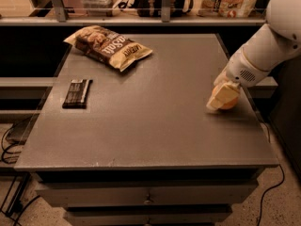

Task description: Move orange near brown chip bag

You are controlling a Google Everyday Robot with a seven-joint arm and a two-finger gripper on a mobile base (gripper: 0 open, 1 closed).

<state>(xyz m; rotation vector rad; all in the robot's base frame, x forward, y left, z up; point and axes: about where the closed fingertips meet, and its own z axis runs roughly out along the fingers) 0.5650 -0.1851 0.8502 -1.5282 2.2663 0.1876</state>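
grey tabletop (150, 126): round orange fruit (232, 103) not yet carried to crinkled brown chip bag (110, 46).
pale gripper (224, 99) set at fruit; hold cannot be told.

Gripper (221, 99) at orange (232, 103), table's (141, 126) right

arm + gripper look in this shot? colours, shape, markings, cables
The arm has smooth white rounded shells, with a bulbous joint at top right that narrows to the wrist. The wrist carries a small dark slotted grille. The gripper is cream-yellow and blocky. It sits at the right edge of the table, against the orange. No cables or lettering show on the arm.
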